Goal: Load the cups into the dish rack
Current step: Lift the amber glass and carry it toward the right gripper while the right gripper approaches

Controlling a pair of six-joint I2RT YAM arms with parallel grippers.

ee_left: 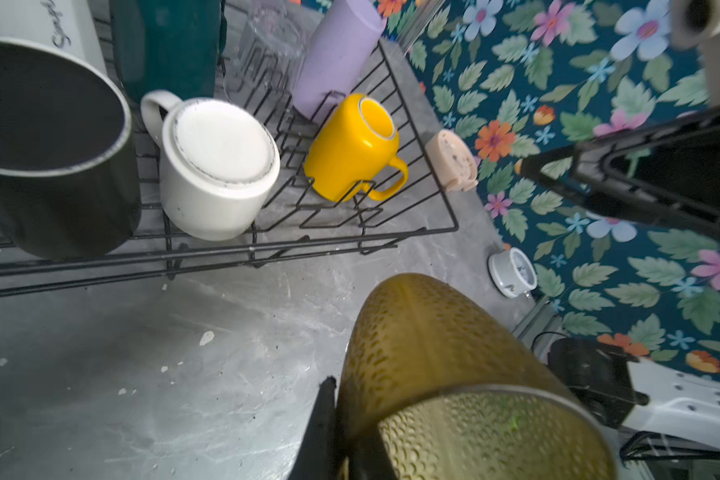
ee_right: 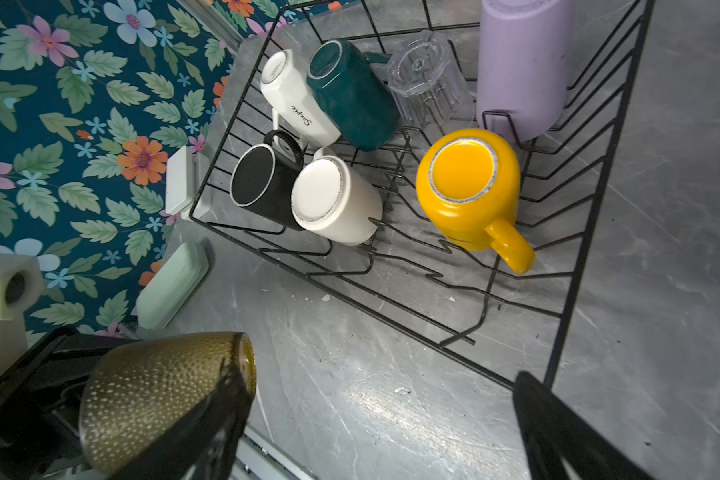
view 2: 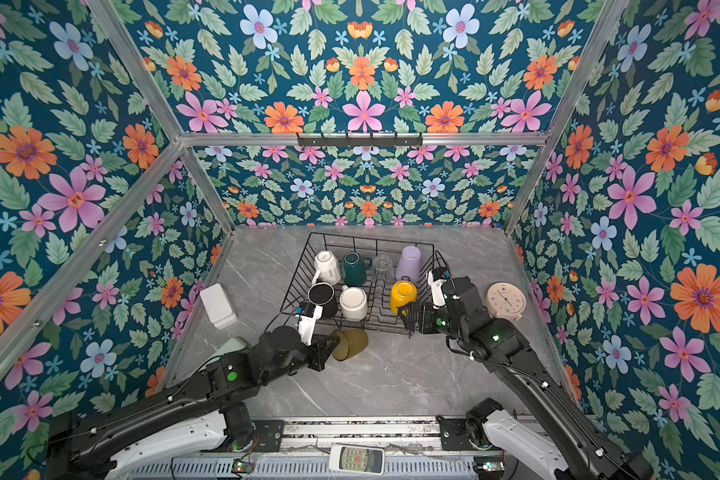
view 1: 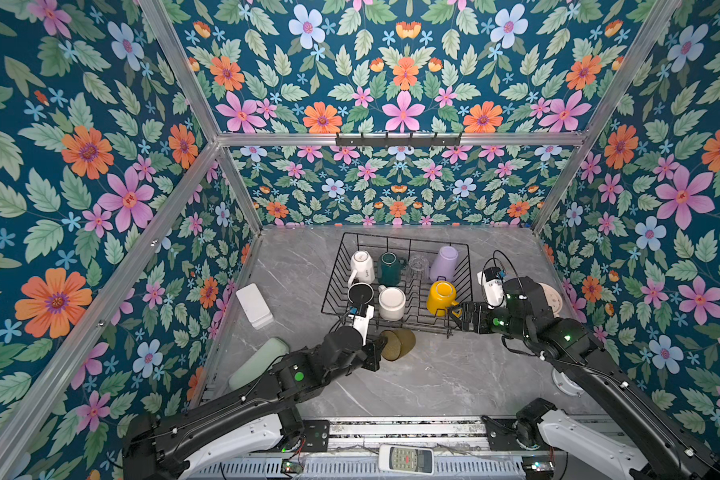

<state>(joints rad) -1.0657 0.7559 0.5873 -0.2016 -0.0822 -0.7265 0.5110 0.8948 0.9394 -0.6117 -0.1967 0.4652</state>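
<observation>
"Simple" on tall white mug (ee_right: pixel 296 99)

The amber tumbler (ee_left: pixel 445 353) runs off the left wrist view's edge, and the pink clock (ee_left: pixel 452 160) looks blurred

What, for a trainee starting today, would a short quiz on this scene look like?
1. How many cups sit inside the dish rack?
2. The amber tumbler is: A in the rack; B clamped by the left gripper, outside the rack; C on the hook rail.
3. True or false: the yellow mug sits bottom up.
Key: 1 seven; 2 B; 3 true.
</observation>
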